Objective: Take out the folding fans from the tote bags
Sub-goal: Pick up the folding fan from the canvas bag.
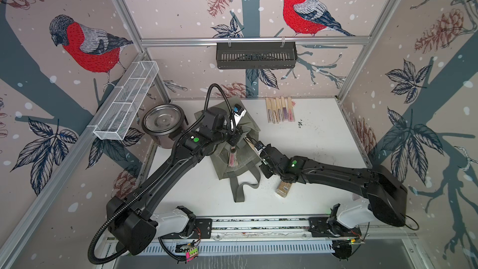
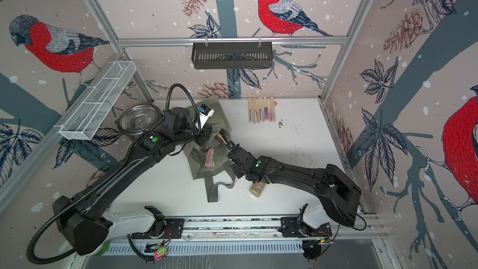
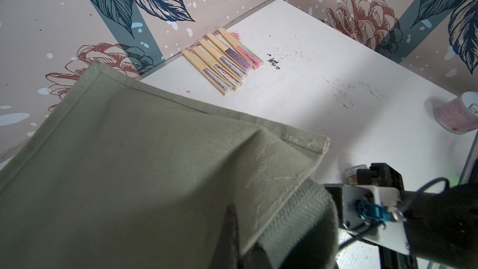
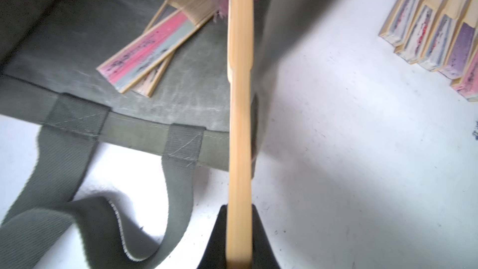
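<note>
- White tabletop (image 1: 323, 151) inside a booth papered with red-breasted birds and pine cones carried the whole scene.
- The right gripper (image 4: 239, 229) was clamped tight on one fan (image 4: 239, 99). It pinched the pale bamboo stick edge-on, and the fan's far end reached back to the mouth of the bag (image 1: 240, 169).
- The left gripper (image 1: 232, 139) was shut on the bag's upper rim near a strap. By the look of it, it was holding the cloth up so the mouth stood open.
- Two more fans (image 4: 150, 45) lay crossed on the cloth just inside the mouth, the upper one pink and grey.
- A row of fans (image 1: 280, 109) lay side by side on the table at the back wall, just to the right of the bag and only a small gap from it.
- Judging by this, the job was well past its start. The row was already out, one fan was in hand and partly out, and at least two were left inside. The deeper part of the bag was hidden, so there may have been others.
- The steel pot (image 1: 163, 122) stood just left of the bag and the jar (image 1: 284, 188) lay under the right arm; neither belonged to the job.
</note>
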Controlling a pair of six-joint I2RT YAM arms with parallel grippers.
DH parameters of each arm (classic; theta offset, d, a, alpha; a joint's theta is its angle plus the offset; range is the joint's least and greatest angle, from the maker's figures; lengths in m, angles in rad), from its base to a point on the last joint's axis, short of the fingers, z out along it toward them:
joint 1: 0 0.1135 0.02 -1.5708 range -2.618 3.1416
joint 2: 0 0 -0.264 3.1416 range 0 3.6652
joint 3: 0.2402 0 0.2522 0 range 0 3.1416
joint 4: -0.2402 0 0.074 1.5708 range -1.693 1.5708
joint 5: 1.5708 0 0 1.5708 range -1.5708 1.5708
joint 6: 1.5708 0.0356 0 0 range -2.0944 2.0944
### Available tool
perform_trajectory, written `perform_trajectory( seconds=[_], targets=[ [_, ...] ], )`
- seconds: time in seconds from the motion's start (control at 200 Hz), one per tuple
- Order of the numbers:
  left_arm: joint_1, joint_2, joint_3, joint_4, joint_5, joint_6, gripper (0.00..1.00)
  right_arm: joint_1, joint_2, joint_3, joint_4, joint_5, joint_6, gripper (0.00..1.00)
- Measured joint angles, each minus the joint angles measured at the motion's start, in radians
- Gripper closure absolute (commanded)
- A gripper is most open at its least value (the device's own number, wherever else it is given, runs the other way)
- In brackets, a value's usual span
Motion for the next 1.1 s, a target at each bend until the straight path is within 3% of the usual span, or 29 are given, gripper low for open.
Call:
perform_trajectory(
  seconds=[0.24, 0.695, 0.916, 1.101],
  targets=[
    [0.000, -0.002, 0.000, 0.000, -0.019, 0.000, 1.00, 0.056, -0.108, -0.061, -0.100, -0.092, 0.132, 0.91],
    [0.000, -0.003, 0.000, 0.000, -0.022, 0.000, 1.00, 0.079, -0.480, -0.149, -0.286, -0.211, 0.353, 0.91],
    [0.000, -0.004, 0.000, 0.000, -0.023, 0.000, 1.00, 0.035, -0.621, -0.127, -0.360, -0.224, 0.360, 0.92],
    [0.000, -0.003, 0.000, 0.000, -0.023, 0.000, 1.00, -0.069, -0.750, -0.095, -0.372, -0.235, 0.349, 0.92]
  ],
)
